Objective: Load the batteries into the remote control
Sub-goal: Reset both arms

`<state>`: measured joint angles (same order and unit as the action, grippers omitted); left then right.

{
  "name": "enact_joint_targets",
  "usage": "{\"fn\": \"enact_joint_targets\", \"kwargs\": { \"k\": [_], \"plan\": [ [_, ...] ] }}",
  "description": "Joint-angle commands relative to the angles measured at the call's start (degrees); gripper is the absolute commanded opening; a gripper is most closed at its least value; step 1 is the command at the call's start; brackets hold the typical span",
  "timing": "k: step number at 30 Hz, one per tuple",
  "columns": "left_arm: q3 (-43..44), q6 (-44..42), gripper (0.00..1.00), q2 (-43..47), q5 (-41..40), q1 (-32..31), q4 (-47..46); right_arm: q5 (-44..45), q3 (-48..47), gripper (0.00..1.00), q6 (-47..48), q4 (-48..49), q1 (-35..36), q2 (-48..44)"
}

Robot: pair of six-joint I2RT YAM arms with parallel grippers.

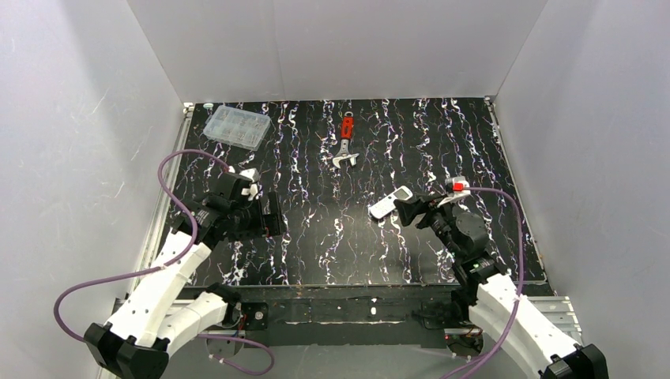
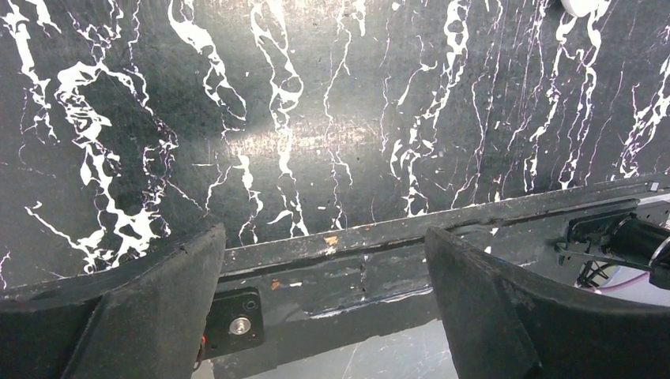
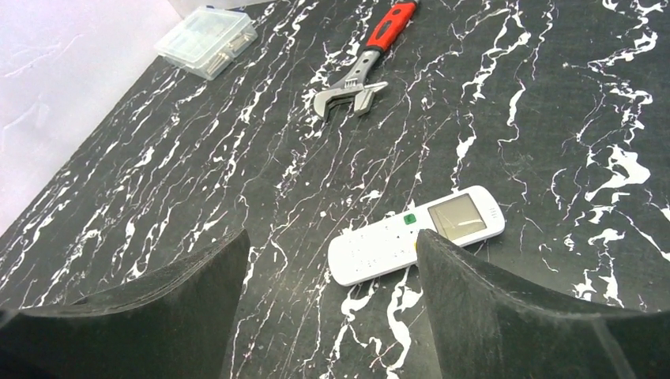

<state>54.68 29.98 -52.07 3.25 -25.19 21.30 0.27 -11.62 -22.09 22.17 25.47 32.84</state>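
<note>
The white remote control lies face up on the black marbled table, its screen and green button showing. Just to the right of it hovers my right gripper, open and holding nothing; the right finger's tip overlaps the remote's near edge in the wrist view. Over the table's left side my left gripper stands open and empty, and its wrist view holds mostly the marbled top and the table's front rail. The batteries are not in view.
A red-handled wrench lies at the back centre. A clear plastic compartment box sits in the back left corner. White walls close in three sides, and a black rail runs along the near edge.
</note>
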Motion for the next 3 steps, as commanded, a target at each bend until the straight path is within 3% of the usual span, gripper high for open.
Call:
{"fn": "enact_joint_targets", "kwargs": {
  "k": [1,3],
  "plan": [
    [0.0,-1.4,0.98,-0.3,0.2,0.3,2.7,0.9,-1.7,0.86,1.3,4.0,-0.2,1.4],
    [0.5,-0.9,0.98,-0.3,-1.3,0.3,2.5,1.0,-2.1,0.86,1.4,4.0,-0.2,1.8]
  ]
}}
